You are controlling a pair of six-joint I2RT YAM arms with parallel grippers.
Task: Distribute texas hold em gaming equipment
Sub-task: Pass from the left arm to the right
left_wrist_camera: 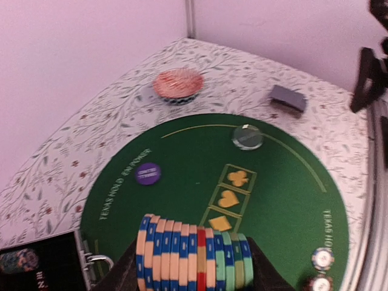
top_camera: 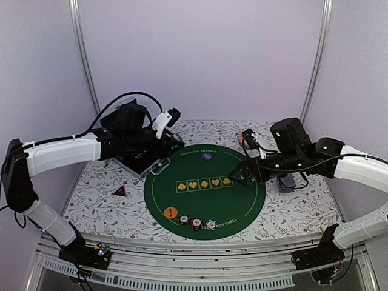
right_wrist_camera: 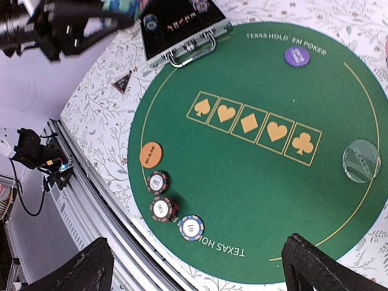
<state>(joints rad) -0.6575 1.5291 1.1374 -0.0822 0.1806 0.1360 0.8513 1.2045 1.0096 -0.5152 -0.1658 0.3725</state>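
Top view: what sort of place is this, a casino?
Likely a robot test booth: plain pale walls, two robot arms bolted to a floral-cloth table, and a green poker mat.

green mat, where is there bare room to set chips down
Bare felt between the suit boxes and the near rim, right of the three chips; also between the purple disc and the boxes. Crowded near-left: orange disc, chips.

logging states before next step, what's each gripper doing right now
Left gripper: closed on a row of blue, peach, red and green striped poker chips.
Right gripper: open, holding nothing.
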